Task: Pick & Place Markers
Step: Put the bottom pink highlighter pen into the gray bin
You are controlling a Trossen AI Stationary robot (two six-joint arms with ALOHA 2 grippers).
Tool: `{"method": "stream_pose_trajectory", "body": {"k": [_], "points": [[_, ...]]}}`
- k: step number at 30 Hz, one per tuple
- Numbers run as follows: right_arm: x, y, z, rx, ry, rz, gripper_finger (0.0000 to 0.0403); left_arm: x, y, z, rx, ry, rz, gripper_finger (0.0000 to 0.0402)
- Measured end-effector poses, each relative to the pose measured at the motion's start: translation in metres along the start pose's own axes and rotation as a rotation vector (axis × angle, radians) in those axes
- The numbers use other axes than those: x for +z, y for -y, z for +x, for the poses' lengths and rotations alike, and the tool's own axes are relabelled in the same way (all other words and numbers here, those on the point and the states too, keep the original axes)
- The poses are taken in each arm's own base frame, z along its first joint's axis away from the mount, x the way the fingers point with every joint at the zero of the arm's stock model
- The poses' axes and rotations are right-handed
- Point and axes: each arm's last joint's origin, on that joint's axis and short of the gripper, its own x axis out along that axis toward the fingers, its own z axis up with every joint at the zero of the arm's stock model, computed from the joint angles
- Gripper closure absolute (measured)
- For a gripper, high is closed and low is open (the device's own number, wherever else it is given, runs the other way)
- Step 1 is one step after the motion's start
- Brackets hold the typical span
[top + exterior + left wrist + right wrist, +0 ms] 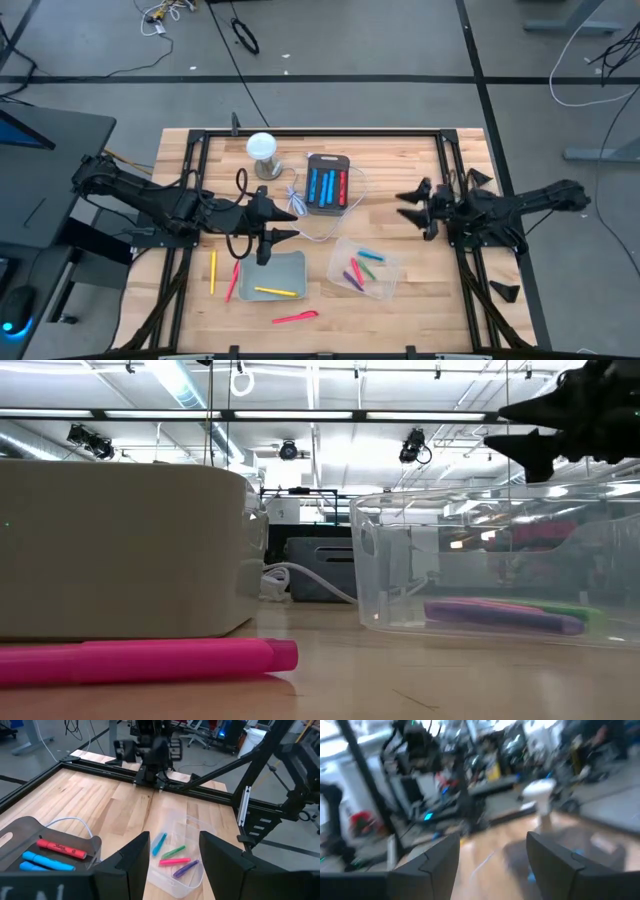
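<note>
Markers lie in four places in the high view. Three blue and one red sit in a dark tray (327, 185); several colours lie in a clear container (362, 268); a yellow one (275, 291) lies in a grey tray (272, 272). A yellow (213, 270), a red (232, 281) and a pink marker (295, 318) lie flat on the wood. My left gripper (284, 223) hovers open above the grey tray's far edge; past its fingers (172, 865) I see the container's markers (175, 861). My right gripper (406, 206) is open, right of the dark tray, holding nothing (492, 865).
A white round lamp (262, 148) stands at the far side, left of the dark tray. A white cable (298, 205) loops between the tray and my left gripper. In the low view the pink marker (140, 660) lies in front of the grey tray (120, 550). Black frame rails border the table (320, 131).
</note>
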Motion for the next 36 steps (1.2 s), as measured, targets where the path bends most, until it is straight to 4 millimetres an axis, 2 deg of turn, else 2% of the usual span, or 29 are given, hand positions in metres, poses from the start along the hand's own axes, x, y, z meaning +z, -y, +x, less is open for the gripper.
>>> {"method": "stream_pose_trajectory", "body": {"k": [5,9,13,20,30,36], "points": [[0.015,0.008,-0.009,-0.056,0.134,-0.062,0.0172,0.0,0.0,0.0,0.0,0.001,-0.034,0.0223],[0.015,0.016,-0.016,-0.153,0.151,-0.083,0.0172,0.0,0.0,0.0,-0.001,0.001,-0.058,0.0223],[0.006,0.026,-0.017,-0.331,0.066,-0.053,0.0172,0.0,0.0,0.0,-0.002,0.003,-0.086,0.0223],[0.008,0.033,-0.021,-0.455,-0.017,-0.054,0.0172,0.001,0.001,0.0,-0.009,0.011,-0.091,0.0223],[0.006,0.034,-0.021,-0.451,-0.062,-0.049,0.0172,0.004,0.002,0.0,-0.021,0.035,-0.09,0.0223],[0.006,0.034,-0.021,-0.451,-0.061,-0.052,0.0172,0.003,0.015,-0.006,-0.069,0.027,0.028,0.0223]]}}
